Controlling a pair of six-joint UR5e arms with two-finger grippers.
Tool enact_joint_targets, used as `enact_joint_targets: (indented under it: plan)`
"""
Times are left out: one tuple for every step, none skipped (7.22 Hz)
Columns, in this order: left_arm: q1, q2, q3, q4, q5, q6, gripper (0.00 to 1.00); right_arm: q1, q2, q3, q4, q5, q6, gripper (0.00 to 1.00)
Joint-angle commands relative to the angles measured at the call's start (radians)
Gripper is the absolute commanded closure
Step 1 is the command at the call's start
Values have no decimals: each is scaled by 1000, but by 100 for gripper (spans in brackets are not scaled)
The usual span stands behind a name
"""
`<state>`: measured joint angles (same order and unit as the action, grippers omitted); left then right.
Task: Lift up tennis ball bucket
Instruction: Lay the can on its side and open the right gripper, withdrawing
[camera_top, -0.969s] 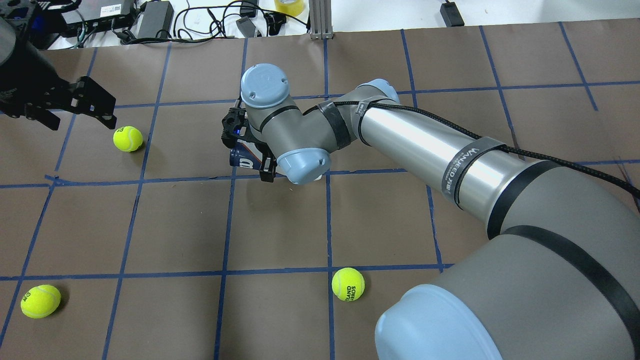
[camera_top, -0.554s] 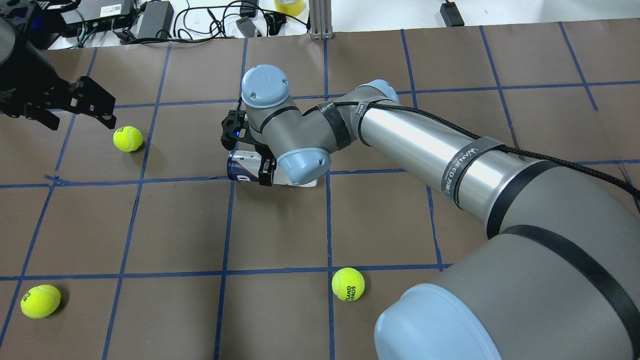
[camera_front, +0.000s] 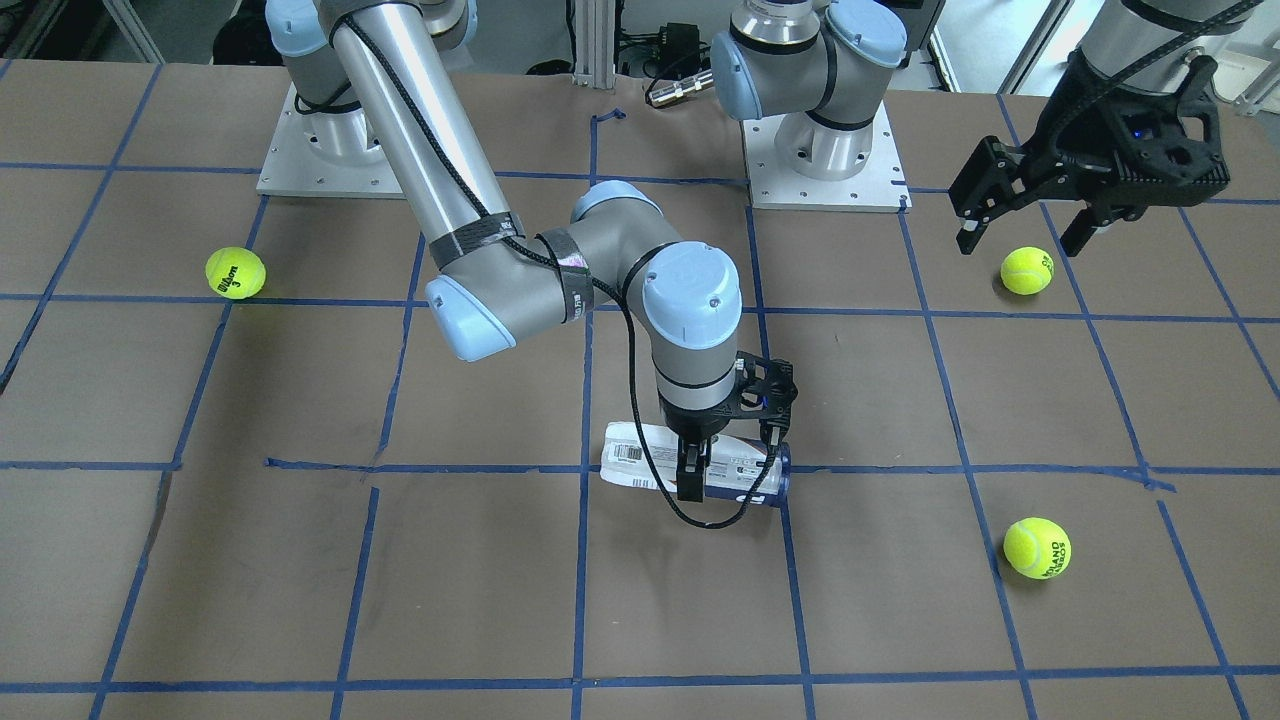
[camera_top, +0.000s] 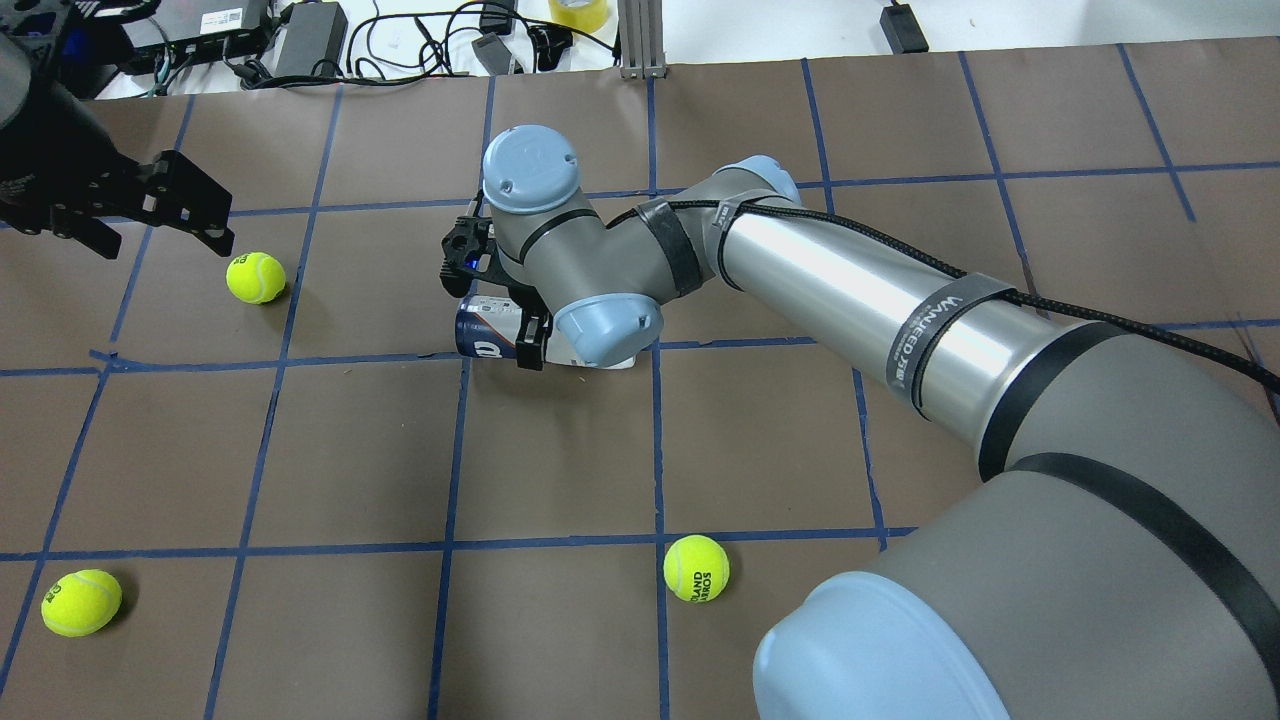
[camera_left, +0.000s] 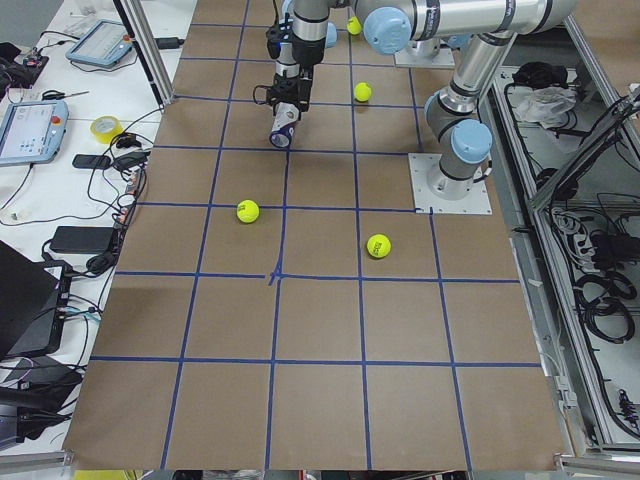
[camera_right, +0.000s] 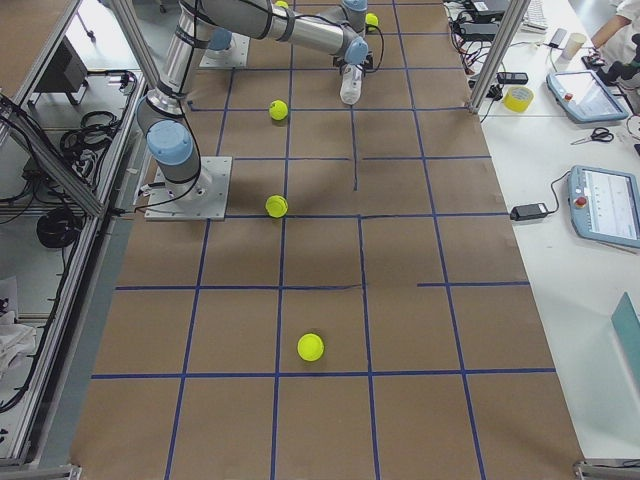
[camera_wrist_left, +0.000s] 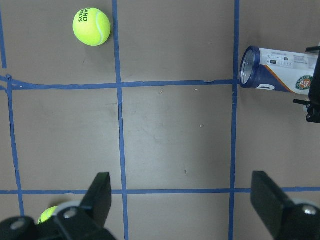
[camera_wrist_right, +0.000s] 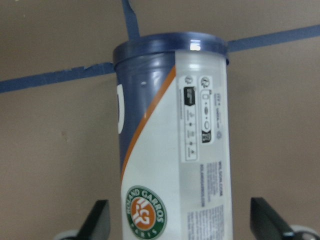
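Half the tennis ball bucket (camera_top: 480, 331) hides beneath the right pincer (camera_top: 495, 313).

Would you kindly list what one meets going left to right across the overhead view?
Near-edge yellow-green tennis ball → far yellow-green tennis ball → clear plastic tennis ball bucket, on its side → lettered yellow-green tennis ball.

Clear tennis ball bucket (camera_front: 635, 465), white label, navy band, on its side across a blue tape line (camera_front: 900, 468).
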<state>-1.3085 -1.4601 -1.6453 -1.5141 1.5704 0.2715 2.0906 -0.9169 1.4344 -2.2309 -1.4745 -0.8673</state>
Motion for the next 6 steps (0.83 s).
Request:
enact_joint_targets:
  plan:
    - [0, 0, 1, 0, -4, 0, 0, -9, -55, -6, 69, 20, -1, 0]
    - [0, 1, -1, 0, 0, 0, 0, -33, -113, 0, 120, 20, -1, 0]
    - [0, 0, -1, 0, 5, 0, 0, -71, -149, 0, 160, 22, 7, 0]
    - [0, 0, -5, -1, -6, 0, 0, -128, -186, 3, 183, 38, 10, 0]
    - [-2, 0, -10, -1, -7, 5, 0, -198, -210, 3, 236, 77, 5, 0]
    - [2, -11, -13, -11, -9, 6, 0, -252, -261, 3, 279, 109, 4, 0]
